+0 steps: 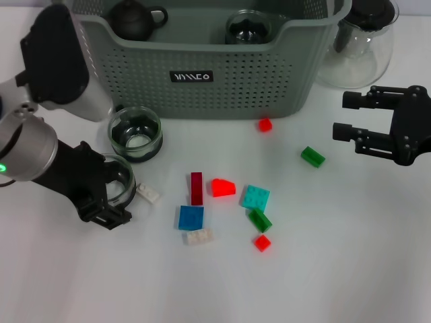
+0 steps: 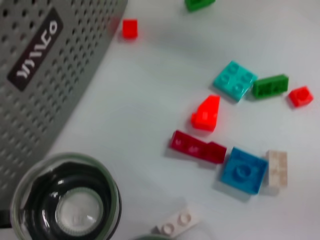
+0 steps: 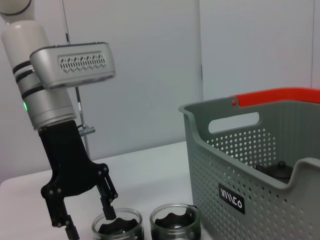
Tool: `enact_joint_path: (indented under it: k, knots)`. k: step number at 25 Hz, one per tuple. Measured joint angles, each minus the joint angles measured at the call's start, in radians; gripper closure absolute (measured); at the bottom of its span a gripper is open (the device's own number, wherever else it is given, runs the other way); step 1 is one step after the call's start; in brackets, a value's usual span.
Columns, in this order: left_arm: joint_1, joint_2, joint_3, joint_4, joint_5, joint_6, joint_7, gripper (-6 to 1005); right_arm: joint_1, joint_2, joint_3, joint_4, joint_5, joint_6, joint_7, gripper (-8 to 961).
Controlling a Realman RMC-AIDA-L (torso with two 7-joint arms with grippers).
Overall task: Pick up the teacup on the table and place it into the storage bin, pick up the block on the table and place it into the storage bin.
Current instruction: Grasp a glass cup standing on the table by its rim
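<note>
Two glass teacups stand left of the blocks. One teacup (image 1: 135,134) (image 2: 65,201) sits by the storage bin (image 1: 202,74) (image 3: 260,165). My left gripper (image 1: 113,193) (image 3: 91,222) is open, its fingers straddling the nearer teacup (image 1: 120,180) (image 3: 116,227) on the table. Several blocks lie mid-table: a dark red block (image 1: 196,188) (image 2: 197,146), a bright red one (image 1: 223,187), a teal one (image 1: 256,197), a blue one (image 1: 190,217). A white block (image 1: 148,194) lies beside the straddled teacup. My right gripper (image 1: 342,116) hangs open at the right.
Inside the bin are a dark teapot (image 1: 133,19) and a glass cup (image 1: 248,28). A glass pitcher (image 1: 360,44) with a dark lid stands right of the bin. Small red (image 1: 264,124) and green (image 1: 312,157) blocks lie near my right gripper.
</note>
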Motion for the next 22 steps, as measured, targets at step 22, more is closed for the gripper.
enact_joint_path:
  k: [22]
  knots:
    - [-0.03, -0.001, 0.081, -0.082, 0.138, 0.06, -0.05, 344, -0.006, -0.001, 0.0, 0.009, 0.0, 0.01, -0.008, 360]
